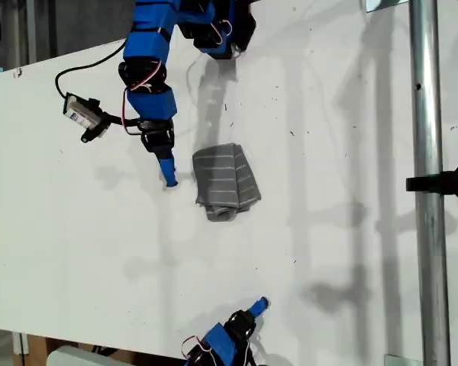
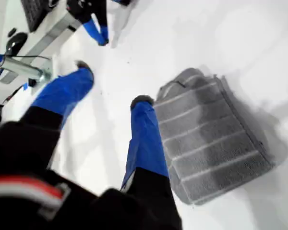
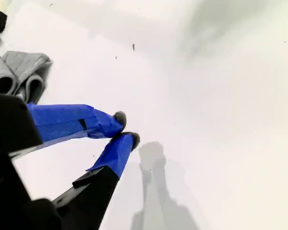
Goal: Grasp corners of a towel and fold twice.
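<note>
Nearest the lens in the first wrist view, my first claw (image 2: 110,84) had its blue fingers spread apart with nothing between them. Both fingertips were high above the table, well clear of the towel (image 2: 209,139). Empty, spread fingers well above the cloth read as a claw that was done with the towel, not one taking hold of it.

The towel lay on the white tabletop (image 1: 328,229) as a small layered bundle, stripes up, its folded edges rounded and slightly lumpy. Judged from that compact shape, both folds looked done, though loosely. No single corner could be picked out.

Well apart from the towel, my second claw (image 3: 124,128) hovered over bare tabletop, fingertips nearly together and gripping nothing, apparently parked clear. The towel showed only at the edge of that view.
</note>
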Available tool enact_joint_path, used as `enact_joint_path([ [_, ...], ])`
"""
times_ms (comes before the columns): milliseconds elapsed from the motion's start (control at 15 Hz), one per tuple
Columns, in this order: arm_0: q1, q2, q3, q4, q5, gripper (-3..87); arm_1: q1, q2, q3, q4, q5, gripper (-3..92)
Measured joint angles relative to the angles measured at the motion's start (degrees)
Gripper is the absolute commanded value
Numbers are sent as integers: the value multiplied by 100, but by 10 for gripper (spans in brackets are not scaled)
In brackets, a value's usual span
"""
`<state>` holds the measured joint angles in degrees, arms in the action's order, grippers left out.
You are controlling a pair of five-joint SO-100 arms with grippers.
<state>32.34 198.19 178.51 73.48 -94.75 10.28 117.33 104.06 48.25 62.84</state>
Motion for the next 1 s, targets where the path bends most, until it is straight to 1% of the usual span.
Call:
enact_joint_path([
  [133, -229, 9, 0, 0, 580, 25, 0, 1767, 2153, 35, 422, -3],
  [200, -246, 9, 0, 0, 853, 25, 44, 2795, 3234, 185, 668, -3],
  [267, -237, 9, 0, 0, 1116, 25, 79, 3920, 4166, 571, 923, -3],
  [333, -255, 9, 0, 0, 1477, 24, 70, 5124, 4922, 1169, 1187, -3],
  [400, -281, 9, 0, 0, 2127, 21, 70, 6188, 5440, 1802, 1362, -3],
  [467, -272, 9, 0, 0, 3059, 20, 79, 6820, 5739, 2276, 1494, 12],
  [533, -246, 9, 0, 0, 3709, 20, 105, 6935, 5994, 2549, 1679, 27],
  [667, -272, 26, 0, 0, 3894, 20, 97, 7137, 6214, 3129, 2487, 29],
  [800, -272, 26, 0, 0, 3929, 20, 343, 7137, 6223, 3234, 2698, 29],
  [867, -272, 26, 0, 0, 3937, 20, 677, 7137, 6223, 3270, 2452, 29],
  [1000, -272, 26, 0, 0, 3937, 20, 1063, 7137, 6223, 3278, 2347, 29],
])
